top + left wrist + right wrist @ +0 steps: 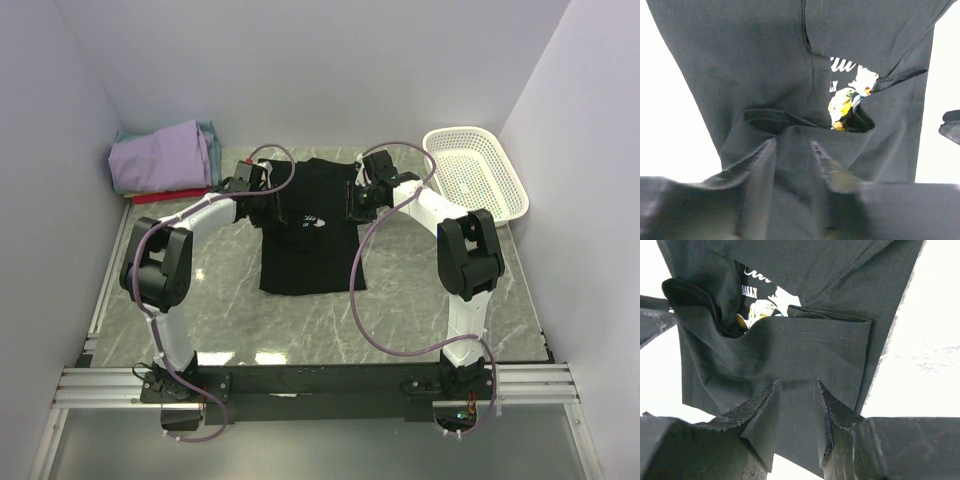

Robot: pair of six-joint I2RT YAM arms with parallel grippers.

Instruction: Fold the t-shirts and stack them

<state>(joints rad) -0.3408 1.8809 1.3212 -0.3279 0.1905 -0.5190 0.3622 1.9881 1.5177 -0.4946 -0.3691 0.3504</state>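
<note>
A black t-shirt [305,250] lies flat on the grey marbled table [300,330], midway between the left and right edges and nearer the far edge. Its hem points to the near edge, and its chest print [847,102] shows only partly under bunched cloth.

The left gripper [265,195] sits at the shirt's left shoulder. In the left wrist view its fingers [765,165] stand apart with a raised fold of black cloth between them; whether they are pinching it cannot be told.

The right gripper [355,200] is at the right shoulder, and its fingers [832,412] are parted at the sleeve (the stitched hem is doubled over just beyond the tips).

At the far left corner lies a folded pile: a lavender shirt [160,158] on top, a teal shirt [208,132] showing behind it, and a red shirt [150,197] peeking out beneath. A white mesh basket [478,172] stands at the far right corner, well apart from the black shirt.
</note>
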